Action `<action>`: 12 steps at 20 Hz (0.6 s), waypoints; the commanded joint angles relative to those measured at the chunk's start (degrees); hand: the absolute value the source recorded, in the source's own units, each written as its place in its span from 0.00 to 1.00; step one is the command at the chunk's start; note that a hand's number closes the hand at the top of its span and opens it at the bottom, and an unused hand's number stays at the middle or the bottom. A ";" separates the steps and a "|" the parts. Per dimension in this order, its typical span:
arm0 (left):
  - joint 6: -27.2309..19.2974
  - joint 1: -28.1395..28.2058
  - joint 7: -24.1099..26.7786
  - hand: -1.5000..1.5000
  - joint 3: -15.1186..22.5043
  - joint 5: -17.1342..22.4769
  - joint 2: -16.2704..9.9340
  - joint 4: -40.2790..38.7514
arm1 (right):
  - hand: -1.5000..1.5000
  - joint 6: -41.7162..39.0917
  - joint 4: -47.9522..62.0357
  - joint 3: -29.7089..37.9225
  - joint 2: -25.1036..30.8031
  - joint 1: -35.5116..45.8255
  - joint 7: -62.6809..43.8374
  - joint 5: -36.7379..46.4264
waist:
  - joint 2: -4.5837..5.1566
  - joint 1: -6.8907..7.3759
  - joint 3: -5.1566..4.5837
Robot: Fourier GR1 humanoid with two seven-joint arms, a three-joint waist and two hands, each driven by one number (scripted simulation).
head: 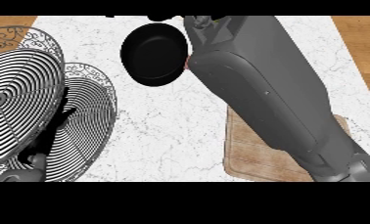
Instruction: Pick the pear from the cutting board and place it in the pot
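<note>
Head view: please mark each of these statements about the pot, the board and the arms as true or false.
1. The pot is black. True.
2. The pot stands on the cutting board. False: it stands on the white counter, apart from the board.
3. The right arm reaches across the board toward the pot. True.
4. A pear lies in the pot. False: the pot's inside shows nothing.
5. The wire racks are at the right. False: they are at the left.
</note>
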State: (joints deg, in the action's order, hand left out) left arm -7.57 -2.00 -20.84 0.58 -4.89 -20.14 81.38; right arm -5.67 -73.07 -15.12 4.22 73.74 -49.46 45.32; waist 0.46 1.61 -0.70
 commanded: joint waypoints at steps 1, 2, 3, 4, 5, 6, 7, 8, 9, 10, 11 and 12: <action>-0.93 -3.75 -1.05 0.50 -2.60 0.20 -1.30 1.90 | 1.00 2.64 11.46 2.41 -2.71 3.79 3.56 -0.04 | 0.00 0.25 0.63; 0.03 -5.31 -1.96 0.50 -2.83 0.18 -2.41 1.02 | 1.00 4.03 14.85 1.95 -3.82 4.42 5.09 0.50 | 0.22 0.51 0.61; 0.19 -5.82 -2.59 0.50 -3.22 0.35 -2.78 0.85 | 1.00 1.78 15.56 2.65 -4.08 6.03 4.39 -2.01 | 0.10 0.40 0.62; -0.87 -4.88 -0.24 0.50 -1.28 -1.12 -0.81 0.40 | 1.00 5.42 17.33 -0.79 -4.11 5.08 2.99 -2.99 | 0.11 0.76 0.59; 1.71 -4.32 -0.09 0.50 -3.42 1.38 -3.04 0.25 | 1.00 6.90 20.93 0.58 -4.13 3.94 5.81 -3.55 | 0.43 1.47 0.57; -0.37 -4.14 0.56 0.50 -1.93 -0.23 -1.10 1.03 | 1.00 4.37 22.63 3.41 -4.15 4.34 9.50 -4.09 | 0.32 0.70 0.62; 1.62 -3.22 -0.19 0.50 -3.52 1.20 -3.52 2.06 | 1.00 4.30 25.02 1.67 -4.17 6.09 8.48 -4.75 | 0.28 1.64 0.60; 0.00 -4.65 -0.03 0.50 -1.40 -0.34 -0.91 0.98 | 1.00 8.83 26.88 0.29 -4.18 5.30 6.80 -7.17 | 0.49 2.13 0.57; 0.51 -4.90 -0.34 0.50 -0.82 -0.15 -0.55 1.16 | 1.00 9.09 27.72 2.34 -4.19 6.47 4.93 -10.07 | 0.47 2.34 0.58; -0.26 -5.20 0.80 0.50 -0.93 -1.00 -0.28 -0.84 | 1.00 10.69 28.98 2.22 -4.19 5.09 7.29 -11.06 | 0.53 1.85 0.58; -1.69 -4.38 2.36 0.50 -1.29 -1.84 0.07 -1.61 | 0.00 9.78 30.39 3.43 -4.20 5.25 8.10 -12.20 | 0.48 1.58 0.58; -0.57 -2.97 0.44 0.50 -0.43 -1.43 -0.44 2.53 | 0.00 11.24 31.72 1.69 -4.21 4.54 9.14 -14.02 | 0.34 2.43 0.63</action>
State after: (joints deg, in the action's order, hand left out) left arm -7.10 -3.41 -19.39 1.19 -5.59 -19.57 80.85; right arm 2.67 -46.98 -13.17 0.27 78.64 -42.44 36.24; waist 0.99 3.35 -0.69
